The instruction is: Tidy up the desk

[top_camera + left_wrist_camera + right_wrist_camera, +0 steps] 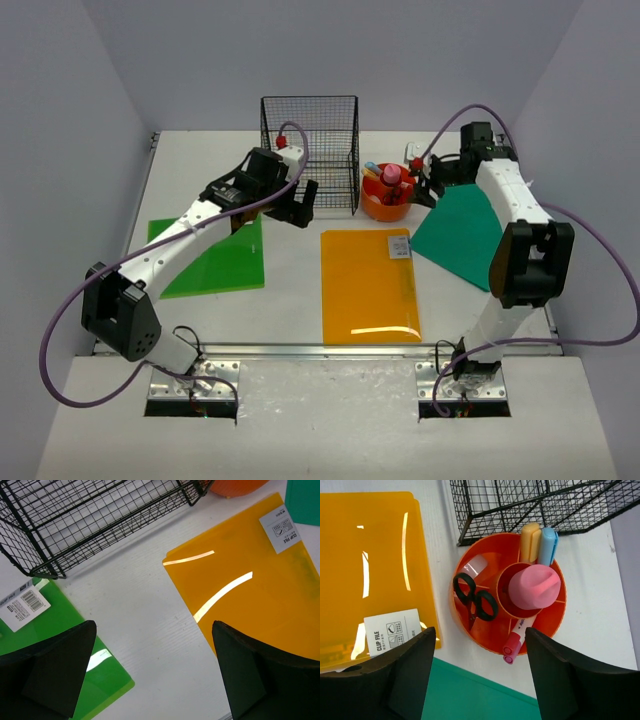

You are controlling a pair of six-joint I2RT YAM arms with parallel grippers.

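Observation:
The white desk (300,290) holds a green folder (215,255) at left, an orange folder (368,285) in the middle and a teal folder (460,235) at right. My left gripper (298,205) is open and empty, above the bare desk (150,630) between the green folder (50,630) and the orange folder (250,590). My right gripper (428,185) is open and empty, above the near rim of the round orange tray (485,630), with the teal folder (475,700) below it.
A black wire-mesh rack (310,150) stands at the back middle, and shows in the left wrist view (90,520) and the right wrist view (540,505). The orange tray (368,207) holds black scissors (475,600), a pink cup (535,586) and markers (517,635). A silver rail (330,349) runs along the near edge.

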